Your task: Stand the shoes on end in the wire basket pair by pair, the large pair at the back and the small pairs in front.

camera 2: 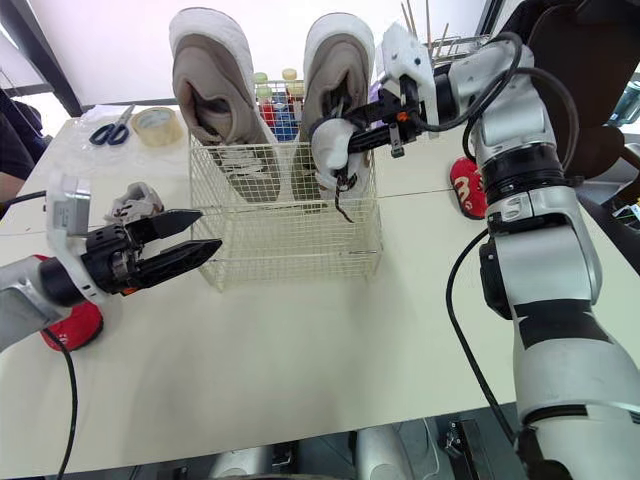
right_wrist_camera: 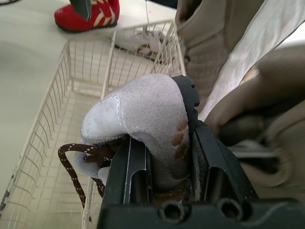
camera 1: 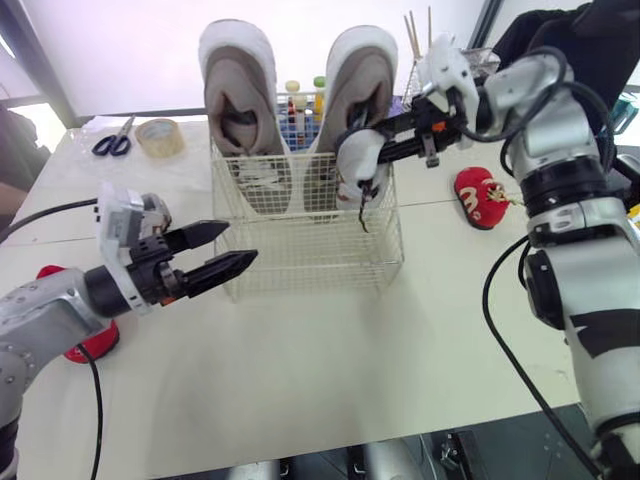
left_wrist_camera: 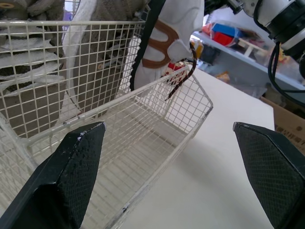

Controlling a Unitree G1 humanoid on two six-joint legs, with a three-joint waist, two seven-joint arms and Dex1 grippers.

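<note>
Resting on cream table (camera 1: 330, 380): wire basket (camera 1: 310, 250).

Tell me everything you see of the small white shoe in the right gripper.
The small white shoe looks like pale suede with a black treaded sole, brown trim and a dangling brown lace. The right gripper clamps it over the right end of the wire basket, in front of a large beige shoe.
</note>
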